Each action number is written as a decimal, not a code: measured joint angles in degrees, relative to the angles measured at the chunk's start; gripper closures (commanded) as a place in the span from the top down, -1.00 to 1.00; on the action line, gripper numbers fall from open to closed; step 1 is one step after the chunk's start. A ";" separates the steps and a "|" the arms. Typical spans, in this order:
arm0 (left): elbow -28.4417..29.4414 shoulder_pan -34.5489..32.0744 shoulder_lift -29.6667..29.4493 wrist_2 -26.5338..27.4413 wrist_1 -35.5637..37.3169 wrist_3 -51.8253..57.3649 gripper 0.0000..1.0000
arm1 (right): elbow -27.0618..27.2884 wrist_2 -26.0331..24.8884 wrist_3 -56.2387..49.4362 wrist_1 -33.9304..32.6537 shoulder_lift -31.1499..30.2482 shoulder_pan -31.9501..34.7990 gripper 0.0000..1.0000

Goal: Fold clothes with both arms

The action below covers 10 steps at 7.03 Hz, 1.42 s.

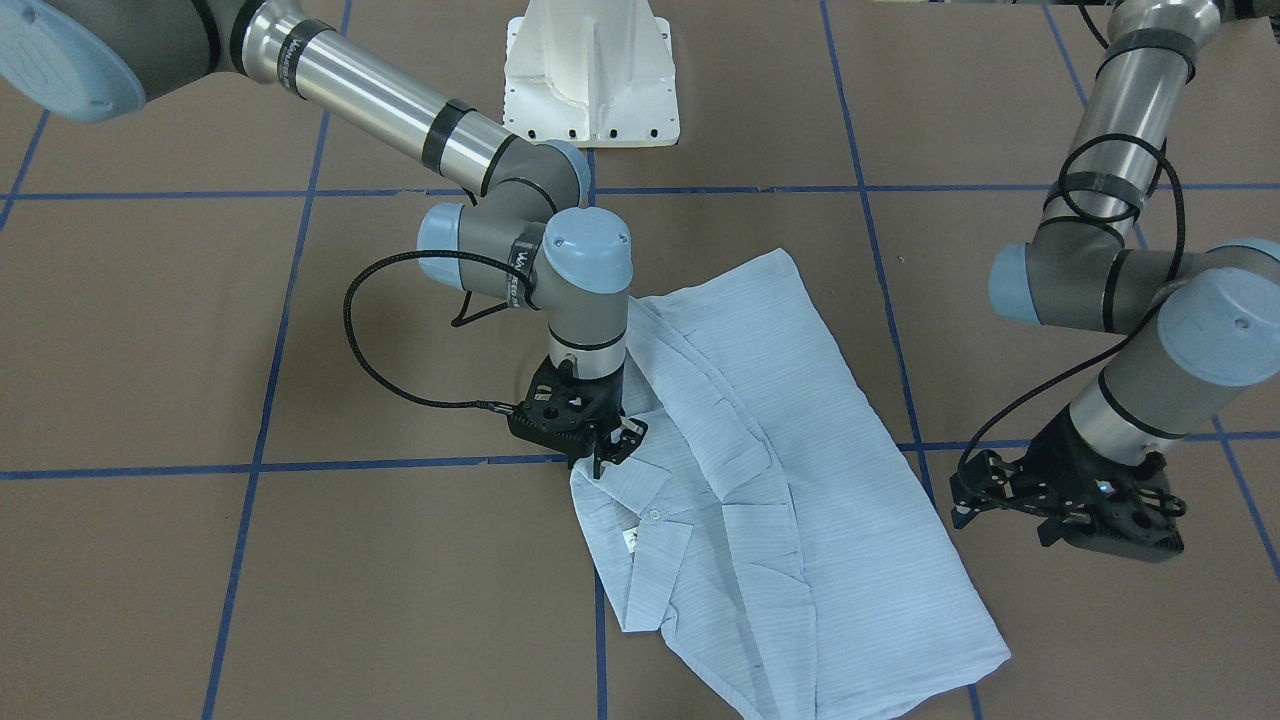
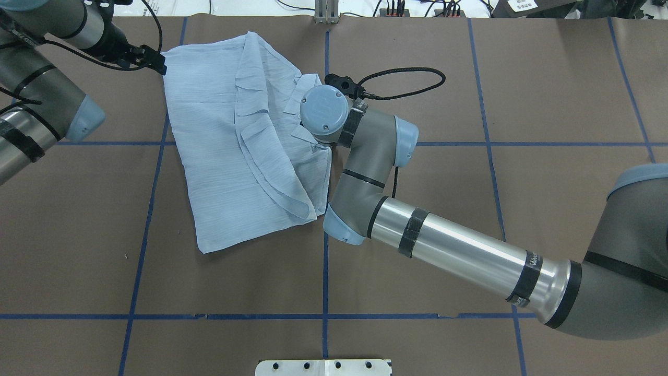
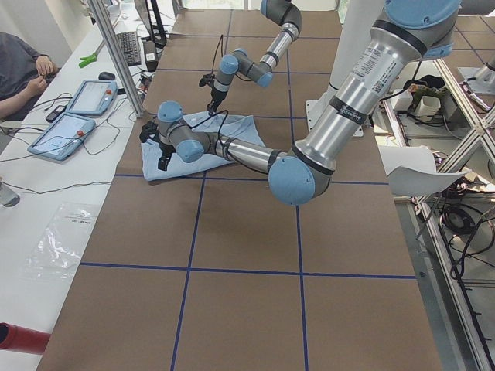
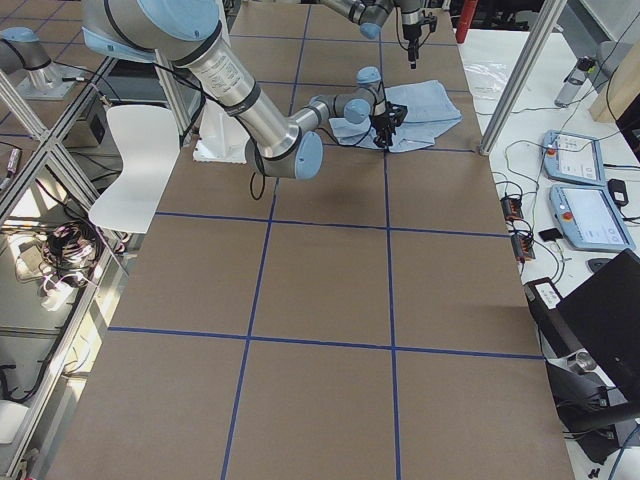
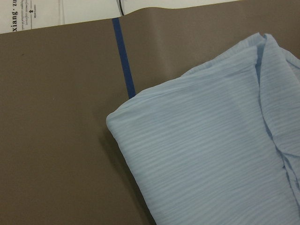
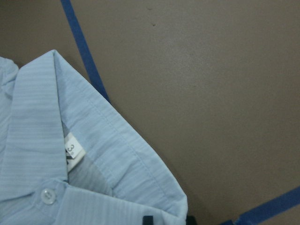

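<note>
1. The shirt (image 1: 780, 480) lies spread and partly folded on the surface (image 1: 150, 330). Its collar (image 6: 117, 154) is right under the right pincer (image 1: 605, 455), and one corner lies just beside the left pincer (image 2: 154, 58)
2. The right pincer's tips sit at the collar's edge, and it is not clenched on the cloth, only astride it. No cloth shows in the left pincer, and it is wide open
3. The fabric looks thin, light and limp, so it will probably sag, crease and trail when lifted, and may slide easily on the smooth covering. The collar, doubled and stiffer, with a button (image 6: 46, 196) and size label (image 6: 70, 157) close to the right pincer, seems the firmer hold. The corner by the left pincer needs every layer pinched
4. The surface is brown and matt, crossed by blue tape lines (image 1: 260, 400), one of them passing beneath the right pincer. A white pedestal (image 1: 590, 80) stands well behind it
5. Far beyond the left pincer, a side bench carries two tablets (image 3: 66, 133), with a person's sleeve (image 3: 15, 62) nearby
</note>
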 measured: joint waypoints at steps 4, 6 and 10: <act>-0.03 0.47 0.43 0.03 -0.26 -0.10 1.00 | 8.88 1.35 -1.47 -3.51 -4.32 0.04 -1.00; -0.18 0.54 0.60 0.00 -0.47 -0.62 1.00 | 23.20 1.75 -1.58 -6.30 -16.25 -0.09 -1.00; -0.43 0.61 0.65 0.00 -0.53 -0.87 1.00 | 36.57 1.56 -2.69 -7.06 -30.58 -0.40 1.00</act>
